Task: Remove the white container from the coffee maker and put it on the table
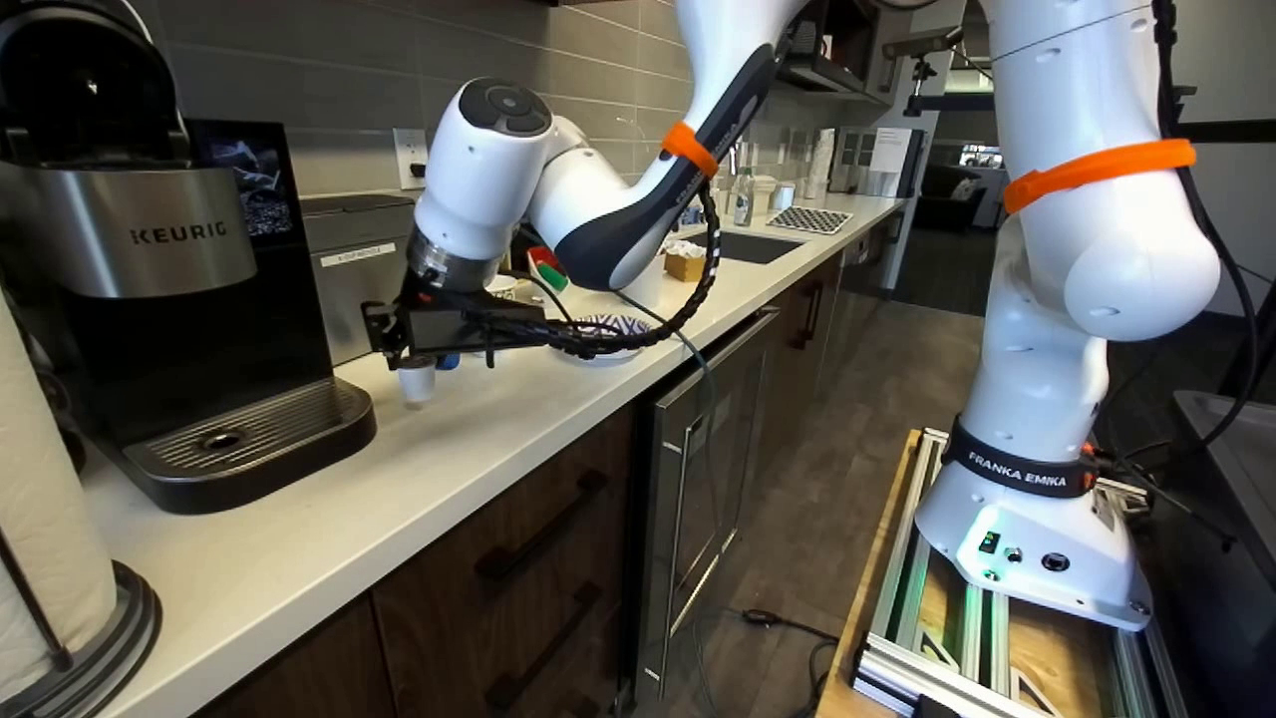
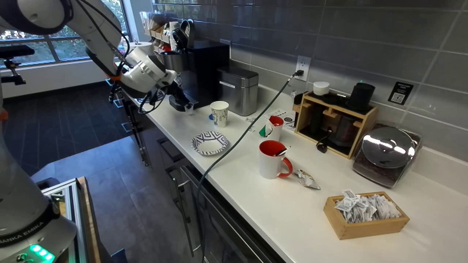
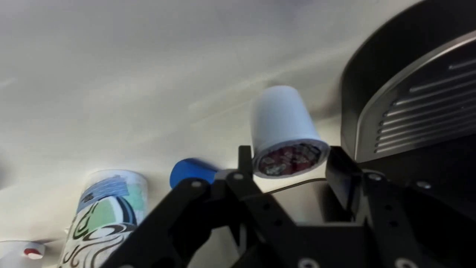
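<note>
Gray tiled wall, dark floor, window

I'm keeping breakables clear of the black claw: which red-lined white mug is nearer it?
The white mug nearer the patterned white paper cup; the red-handled mug is farther from the claw.

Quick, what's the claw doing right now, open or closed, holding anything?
Claw: closed, holding the white container by its wider, rimmed end.

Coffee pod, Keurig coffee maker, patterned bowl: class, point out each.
Coffee pod (image 3: 284, 117): wrist view, on its white side wall.
Keurig coffee maker (image 1: 164, 261): an exterior view, on its silver band.
Patterned bowl (image 2: 209, 146): an exterior view, on its inner bottom.
</note>
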Controlling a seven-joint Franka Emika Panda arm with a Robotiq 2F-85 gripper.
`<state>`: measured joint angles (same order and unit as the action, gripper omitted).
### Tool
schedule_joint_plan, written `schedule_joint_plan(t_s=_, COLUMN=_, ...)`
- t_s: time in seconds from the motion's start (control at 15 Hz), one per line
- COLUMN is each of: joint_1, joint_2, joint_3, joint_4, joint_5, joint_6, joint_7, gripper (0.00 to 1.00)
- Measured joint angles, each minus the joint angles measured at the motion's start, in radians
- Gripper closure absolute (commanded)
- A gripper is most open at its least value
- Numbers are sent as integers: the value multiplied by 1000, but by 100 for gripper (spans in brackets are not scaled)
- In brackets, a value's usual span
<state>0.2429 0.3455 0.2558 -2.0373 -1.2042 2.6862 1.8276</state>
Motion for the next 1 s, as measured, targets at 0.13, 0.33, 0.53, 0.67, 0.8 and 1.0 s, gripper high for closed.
schedule_joint_plan(t_s=0.13, joint_1=13, joint_2=48, joint_3=-3, joint_4=40, joint_5=-47, joint_6=0, joint_7=26, gripper=72)
schedule_joint_plan(t_s=0.33, joint_1=26, joint_2=94, joint_3=-15, joint_4=89, joint_5=-106, joint_6=0, joint_7=64, gripper=72)
schedule_joint_plan(t_s=0.53, joint_1=28, joint_2=102, joint_3=-36, joint_4=114, joint_5=-149, joint_6=0, joint_7=110, gripper=36)
schedule_joint_plan(t_s=0.67, joint_1=26, joint_2=101, joint_3=-49, joint_4=122, joint_5=-157, joint_6=0, joint_7=123, gripper=16)
schedule_joint_plan(t_s=0.8, joint_1=21, joint_2=101, joint_3=-52, joint_4=124, joint_5=-156, joint_6=0, joint_7=123, gripper=1)
schedule_joint_plan(t_s=1.0, joint_1=19, joint_2=99, joint_3=-49, joint_4=125, joint_5=-147, joint_6=1, joint_7=123, gripper=0)
